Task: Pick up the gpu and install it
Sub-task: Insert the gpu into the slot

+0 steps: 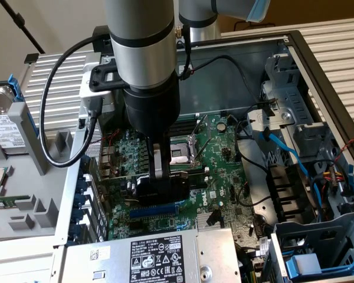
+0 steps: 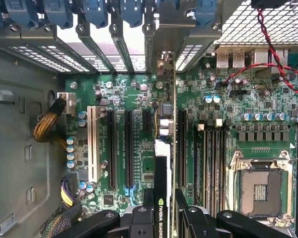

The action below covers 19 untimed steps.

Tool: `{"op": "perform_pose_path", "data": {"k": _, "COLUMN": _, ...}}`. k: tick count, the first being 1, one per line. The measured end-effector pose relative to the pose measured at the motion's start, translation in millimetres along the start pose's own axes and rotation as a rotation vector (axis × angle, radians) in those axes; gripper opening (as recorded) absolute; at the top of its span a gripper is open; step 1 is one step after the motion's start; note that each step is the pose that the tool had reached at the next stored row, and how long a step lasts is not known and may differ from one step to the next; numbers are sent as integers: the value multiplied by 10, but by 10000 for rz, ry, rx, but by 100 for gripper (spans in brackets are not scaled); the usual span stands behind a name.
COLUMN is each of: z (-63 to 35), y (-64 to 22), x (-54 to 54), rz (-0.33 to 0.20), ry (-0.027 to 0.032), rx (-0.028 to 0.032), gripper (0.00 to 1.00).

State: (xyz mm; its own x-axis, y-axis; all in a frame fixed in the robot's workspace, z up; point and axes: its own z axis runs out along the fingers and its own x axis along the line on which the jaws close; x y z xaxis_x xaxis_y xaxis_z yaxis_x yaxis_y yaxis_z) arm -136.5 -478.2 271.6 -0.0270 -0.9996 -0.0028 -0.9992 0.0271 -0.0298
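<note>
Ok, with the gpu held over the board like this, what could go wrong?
The gripper holds the gpu edge-on among close parallel slots; a small offset could miss its slot or scrape the motherboard. Its far end is near the rear frame and might catch there. The open CPU socket lies nearby.

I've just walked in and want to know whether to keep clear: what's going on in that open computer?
A single robot arm is working inside an open computer case. Its hand is closed on the gpu and holds the card on edge, low over the green motherboard, in line with the long expansion slots. Whether the card's edge is already seated in a slot can't be told from here.
</note>
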Motion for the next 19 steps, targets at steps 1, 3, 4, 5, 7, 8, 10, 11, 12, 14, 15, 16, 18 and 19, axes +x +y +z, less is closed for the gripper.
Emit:
{"op": "perform_pose_path", "data": {"k": 1, "z": 1, "y": 0, "x": 1, "rz": 0, "ry": 1, "rx": -1, "gripper": 27}}
{"op": "perform_pose_path", "data": {"k": 3, "z": 3, "y": 0, "x": 2, "rz": 0, "ry": 2, "rx": -1, "gripper": 27}}
{"op": "perform_pose_path", "data": {"k": 4, "z": 7, "y": 1, "x": 2, "rz": 0, "ry": 1, "rx": -1, "gripper": 27}}
{"op": "perform_pose_path", "data": {"k": 5, "z": 12, "y": 1, "x": 3, "rz": 0, "ry": 1, "rx": -1, "gripper": 27}}
{"op": "perform_pose_path", "data": {"k": 7, "z": 16, "y": 1, "x": 3, "rz": 0, "ry": 2, "rx": -1, "gripper": 27}}
{"op": "perform_pose_path", "data": {"k": 8, "z": 18, "y": 1, "x": 3, "rz": 0, "ry": 1, "rx": 0, "gripper": 27}}
{"op": "perform_pose_path", "data": {"k": 10, "z": 21, "y": 2, "x": 4, "rz": 0, "ry": 2, "rx": -1, "gripper": 27}}
{"op": "perform_pose_path", "data": {"k": 11, "z": 23, "y": 2, "x": 5, "rz": 1, "ry": 1, "rx": 0, "gripper": 27}}
{"op": "perform_pose_path", "data": {"k": 12, "z": 25, "y": 1, "x": 6, "rz": 0, "ry": -1, "rx": 0, "gripper": 27}}
{"op": "perform_pose_path", "data": {"k": 14, "z": 27, "y": 1, "x": 9, "rz": 0, "ry": 0, "rx": 0, "gripper": 27}}
{"op": "perform_pose_path", "data": {"k": 15, "z": 28, "y": 2, "x": 10, "rz": 0, "ry": 2, "rx": -1, "gripper": 27}}
{"op": "perform_pose_path", "data": {"k": 16, "z": 29, "y": 2, "x": 10, "rz": 0, "ry": 4, "rx": -2, "gripper": 27}}
{"op": "perform_pose_path", "data": {"k": 18, "z": 33, "y": 2, "x": 10, "rz": 0, "ry": 1, "rx": -1, "gripper": 27}}
{"op": "perform_pose_path", "data": {"k": 19, "z": 34, "y": 2, "x": 10, "rz": -3, "ry": 2, "rx": -1, "gripper": 27}}
